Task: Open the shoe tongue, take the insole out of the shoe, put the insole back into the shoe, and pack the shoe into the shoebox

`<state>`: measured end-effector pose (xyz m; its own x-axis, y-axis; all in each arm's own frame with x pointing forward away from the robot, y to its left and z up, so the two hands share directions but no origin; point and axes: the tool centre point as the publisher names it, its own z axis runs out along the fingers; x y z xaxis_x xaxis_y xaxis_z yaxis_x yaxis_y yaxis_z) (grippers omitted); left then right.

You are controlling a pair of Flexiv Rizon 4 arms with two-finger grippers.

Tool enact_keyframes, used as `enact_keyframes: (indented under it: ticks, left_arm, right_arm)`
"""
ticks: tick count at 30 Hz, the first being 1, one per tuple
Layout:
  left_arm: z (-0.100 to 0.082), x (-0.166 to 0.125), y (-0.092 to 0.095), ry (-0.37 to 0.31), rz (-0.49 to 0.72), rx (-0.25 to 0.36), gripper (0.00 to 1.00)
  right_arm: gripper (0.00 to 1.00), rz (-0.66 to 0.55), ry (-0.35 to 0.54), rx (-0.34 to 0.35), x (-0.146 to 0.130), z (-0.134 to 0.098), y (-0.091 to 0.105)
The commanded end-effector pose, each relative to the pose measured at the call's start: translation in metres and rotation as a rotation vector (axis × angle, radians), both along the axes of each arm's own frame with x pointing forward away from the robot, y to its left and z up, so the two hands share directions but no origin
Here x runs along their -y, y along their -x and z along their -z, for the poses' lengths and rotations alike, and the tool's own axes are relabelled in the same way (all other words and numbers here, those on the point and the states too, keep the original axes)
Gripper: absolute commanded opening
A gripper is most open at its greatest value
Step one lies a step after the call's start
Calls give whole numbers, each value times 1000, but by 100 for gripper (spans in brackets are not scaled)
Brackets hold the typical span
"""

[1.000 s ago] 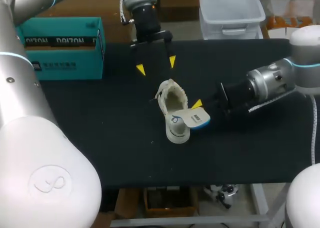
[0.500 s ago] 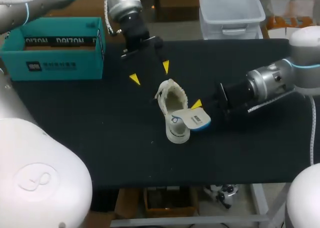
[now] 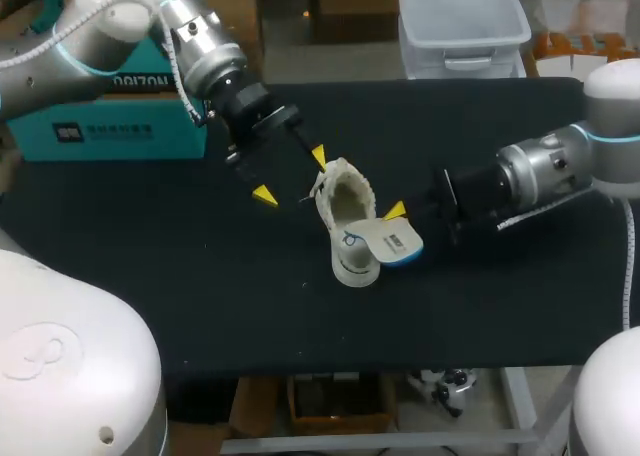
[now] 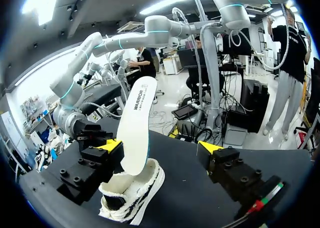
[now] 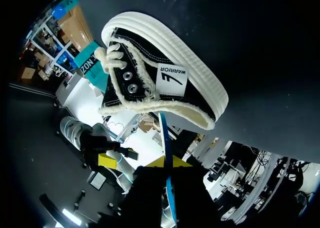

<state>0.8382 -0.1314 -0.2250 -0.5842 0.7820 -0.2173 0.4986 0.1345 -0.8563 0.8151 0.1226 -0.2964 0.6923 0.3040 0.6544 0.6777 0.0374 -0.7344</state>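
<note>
A cream and black shoe sits mid-table. Its white, blue-edged insole is tilted over the near end, pinched by my right gripper, which comes in from the right. In the left wrist view the insole stands upright with its lower end at the opening of the shoe. The right wrist view shows the insole edge-on between the fingers, the shoe just ahead. My left gripper hangs open at the shoe's far left side, not touching it. The teal shoebox stands at the back left.
A clear plastic bin stands beyond the table's back edge at the right. The black table stretches bare in front of and to the left of the shoe.
My left arm has swung from behind the shoe to its far left side, and its open gripper now sits closer to the shoe. The right arm, insole and shoe have not moved.
</note>
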Motion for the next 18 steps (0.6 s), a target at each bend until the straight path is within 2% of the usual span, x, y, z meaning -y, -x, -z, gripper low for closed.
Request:
enact_keyframes:
  ticks: [1,12,15,18]
  left_arm:
    - [8,-2,-2,182,-322,7,100]
    - [8,-2,-2,182,-322,7,100]
    - [15,13,8,156,-329,36,100]
    - [24,17,20,181,-348,87,100]
  right_arm:
    - [0,4,2,0,0,-1,2]
    - [0,4,2,0,0,-1,2]
    - [0,4,2,0,0,-1,2]
    - [0,33,-24,-12,3,-1,-2]
